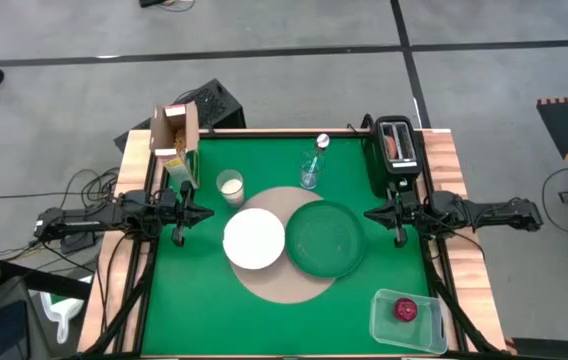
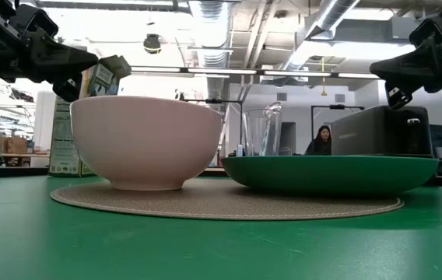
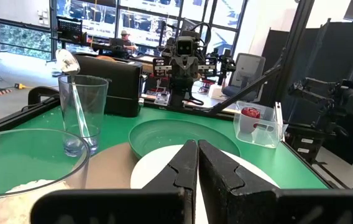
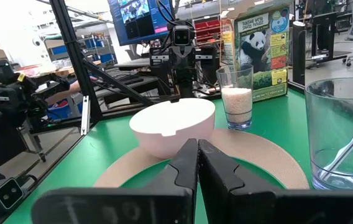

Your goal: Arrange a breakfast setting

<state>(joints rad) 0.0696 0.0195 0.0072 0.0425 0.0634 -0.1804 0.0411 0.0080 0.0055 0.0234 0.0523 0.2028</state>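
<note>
A white bowl [image 1: 254, 239] and a green plate [image 1: 325, 238] stand side by side on a round tan mat [image 1: 286, 288] in the middle of the green table. Behind them, a clear glass [image 1: 310, 170] holds a metal spoon [image 1: 322, 142] leaning against its rim. A cup filled with something white [image 1: 230, 186] stands left of the glass. A small red fruit [image 1: 405, 309] lies in a clear tub at the near right. My left gripper [image 3: 197, 155] hovers shut at the left edge. My right gripper [image 4: 197, 152] hovers shut at the right edge. Both point level toward the middle and touch nothing.
A black toaster [image 1: 396, 145] with something reddish in its slot stands at the far right corner. An open cereal box [image 1: 177, 140] stands at the far left corner. A raised frame rims the table. Bare green surface lies along the near edge, left of the tub.
</note>
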